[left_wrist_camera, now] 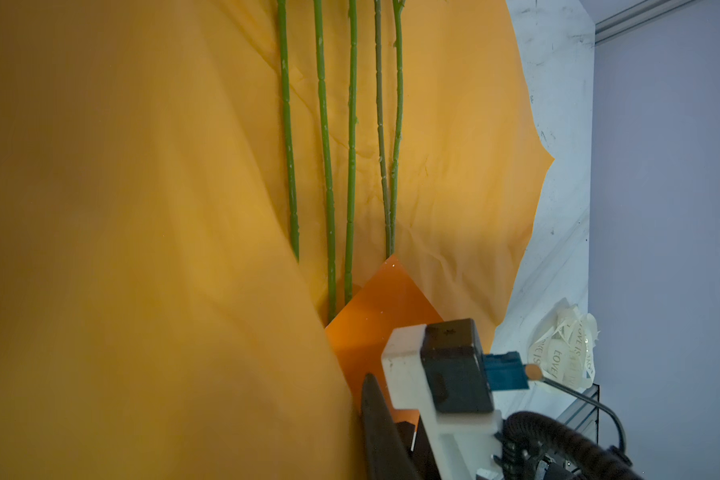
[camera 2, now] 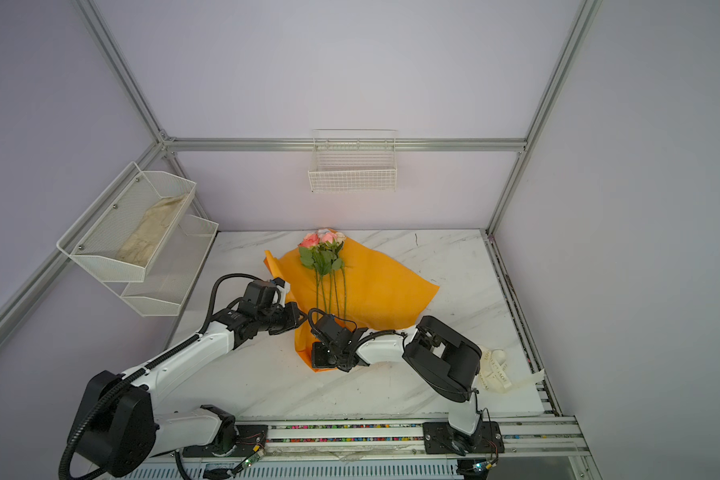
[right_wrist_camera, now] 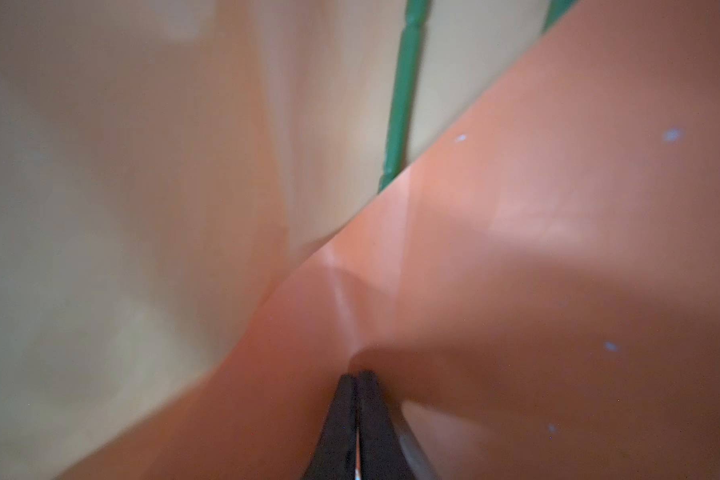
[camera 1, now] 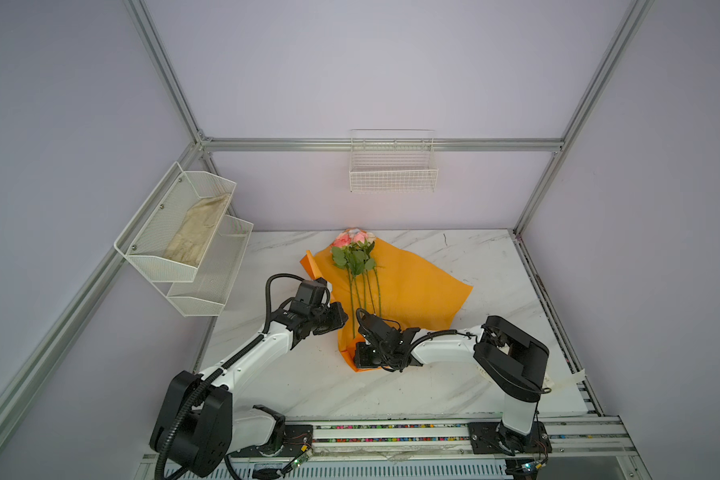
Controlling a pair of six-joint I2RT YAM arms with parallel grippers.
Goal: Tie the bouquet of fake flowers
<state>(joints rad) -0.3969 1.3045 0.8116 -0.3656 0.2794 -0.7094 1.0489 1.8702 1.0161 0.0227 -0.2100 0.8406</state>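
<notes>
Wire basket (camera 1: pixel 393 174) is hanging on the back wall. Two-tier mesh shelf (camera 1: pixel 161 266) is hanging on the left wall, its upper tier holding a cream cloth (camera 1: pixel 198 232). Lettered cream ribbon (camera 2: pixel 493 368) is lying crumpled on the marble table (camera 1: pixel 495 282), near its front right corner.

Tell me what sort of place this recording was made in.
Most likely a robotics lab test cell, not a flower shop: an aluminium-profile frame with plain lilac panels encloses a marble-look tabletop, and a left arm and right arm sit on a rail along its front edge.
</notes>
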